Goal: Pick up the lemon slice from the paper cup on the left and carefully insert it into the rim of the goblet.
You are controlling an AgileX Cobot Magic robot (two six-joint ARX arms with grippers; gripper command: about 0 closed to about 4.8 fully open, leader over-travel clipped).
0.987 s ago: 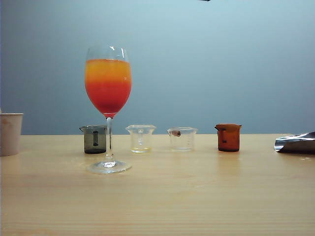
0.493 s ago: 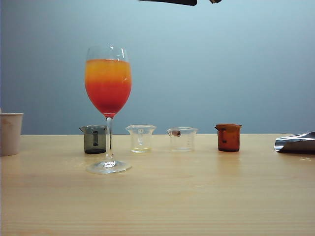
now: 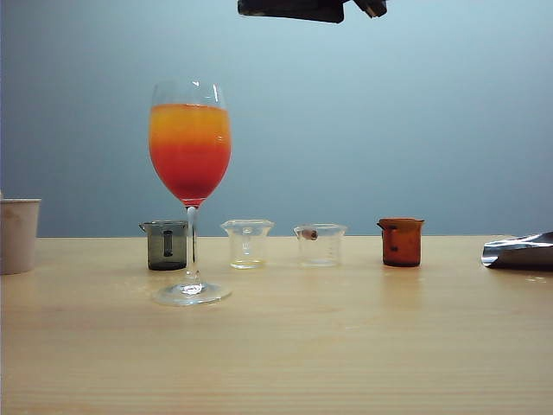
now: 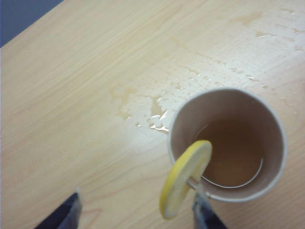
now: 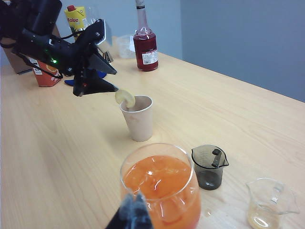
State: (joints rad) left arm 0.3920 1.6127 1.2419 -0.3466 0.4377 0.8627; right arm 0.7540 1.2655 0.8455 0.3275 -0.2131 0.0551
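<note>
Well, starting far left in the exterior view, the paper cup (image 3: 17, 235) stands at about 9 o'clock from the goblet (image 3: 190, 147) and well apart from it. My left gripper (image 4: 137, 202) hangs over that cup with its jaws spread wide, pinching nothing. The lemon slice (image 4: 186, 183) stands on edge, leaning on the cup's rim, between my two fingers and close against one of them (I cannot tell whether it touches). There is a little liquid in the cup's bottom and wet spots on the table beside it.

Next comes the dark grey beaker (image 3: 166, 245), just behind the goblet's stem at roughly 11 o'clock from its foot. The goblet is upright, its drink orange over red. At its 3 o'clock stand two clear beakers (image 3: 247, 243), then an amber beaker (image 3: 401, 241).

My right gripper (image 5: 131, 212) hovers near the goblet's rim; only a blurred dark tip shows, its jaws shut on nothing.
</note>
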